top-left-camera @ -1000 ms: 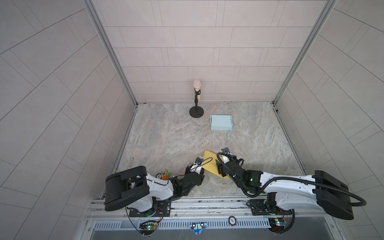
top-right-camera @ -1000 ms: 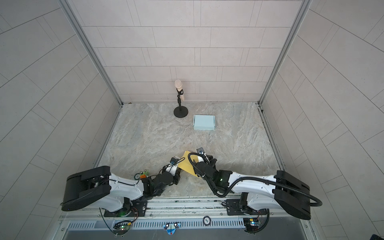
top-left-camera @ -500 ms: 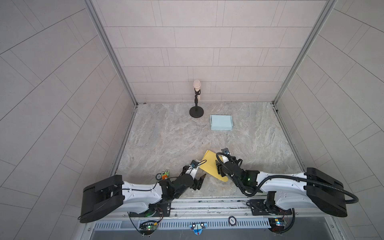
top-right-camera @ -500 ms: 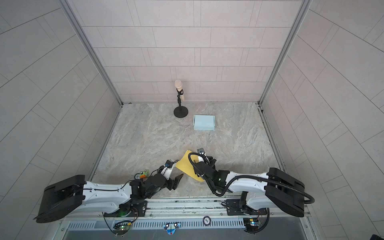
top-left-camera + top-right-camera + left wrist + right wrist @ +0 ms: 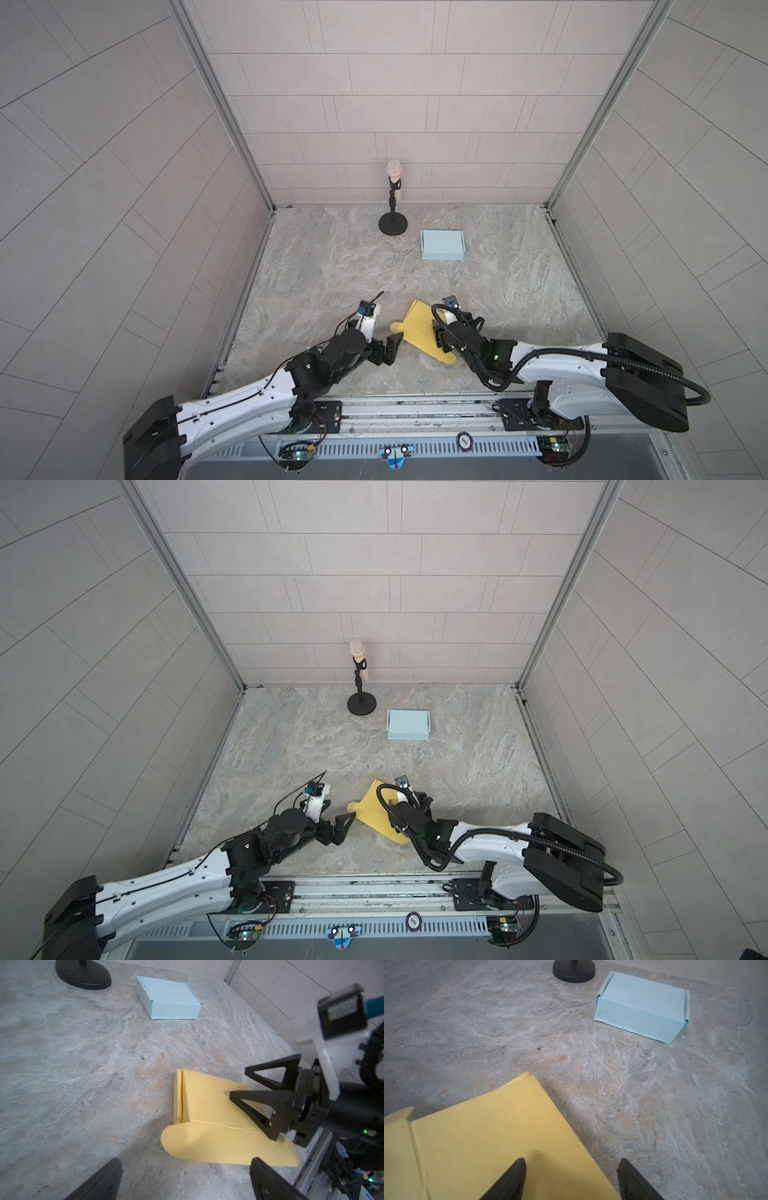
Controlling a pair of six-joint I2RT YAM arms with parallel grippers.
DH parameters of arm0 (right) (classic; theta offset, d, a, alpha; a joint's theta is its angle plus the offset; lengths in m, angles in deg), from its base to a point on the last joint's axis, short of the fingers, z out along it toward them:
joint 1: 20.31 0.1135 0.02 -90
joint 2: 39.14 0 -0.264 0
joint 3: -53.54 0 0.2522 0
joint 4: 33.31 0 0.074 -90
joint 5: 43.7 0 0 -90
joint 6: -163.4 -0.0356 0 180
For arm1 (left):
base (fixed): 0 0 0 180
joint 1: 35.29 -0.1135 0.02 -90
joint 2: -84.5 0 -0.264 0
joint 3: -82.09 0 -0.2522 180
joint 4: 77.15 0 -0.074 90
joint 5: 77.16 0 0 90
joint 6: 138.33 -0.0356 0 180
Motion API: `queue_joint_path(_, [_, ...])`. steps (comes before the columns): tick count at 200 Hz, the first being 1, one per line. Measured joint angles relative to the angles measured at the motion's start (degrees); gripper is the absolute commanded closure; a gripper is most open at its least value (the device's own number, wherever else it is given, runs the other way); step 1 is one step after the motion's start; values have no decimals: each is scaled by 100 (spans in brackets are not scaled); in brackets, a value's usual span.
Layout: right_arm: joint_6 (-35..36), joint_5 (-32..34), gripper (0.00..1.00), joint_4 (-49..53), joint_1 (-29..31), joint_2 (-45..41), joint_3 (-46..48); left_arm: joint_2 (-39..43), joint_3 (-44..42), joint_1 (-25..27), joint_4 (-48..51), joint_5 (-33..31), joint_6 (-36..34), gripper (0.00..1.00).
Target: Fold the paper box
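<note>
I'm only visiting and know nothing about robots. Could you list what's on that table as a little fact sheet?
table: grey marbled slab
yellow box: mostly folded, near the front, end flap still sticking out
blue box: folded shut, near the back
stand: black, round base, next to the blue box
left gripper: open, empty, beside the yellow box
right gripper: open, over the yellow box
</note>
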Motion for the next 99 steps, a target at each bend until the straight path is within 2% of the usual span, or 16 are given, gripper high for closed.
queue_joint_path(38, [48,-33,29,-46,-7,-4,13,-1154,960,-726,157,791,87,7])
queue_joint_path(60, [70,-44,29,-61,-7,-59,66,-1858,1309,-785,63,1130,72,12])
queue_joint_path(99, [166,-101,30,-59,-9,-118,81,-2618,1200,-785,-243,1572,133,26])
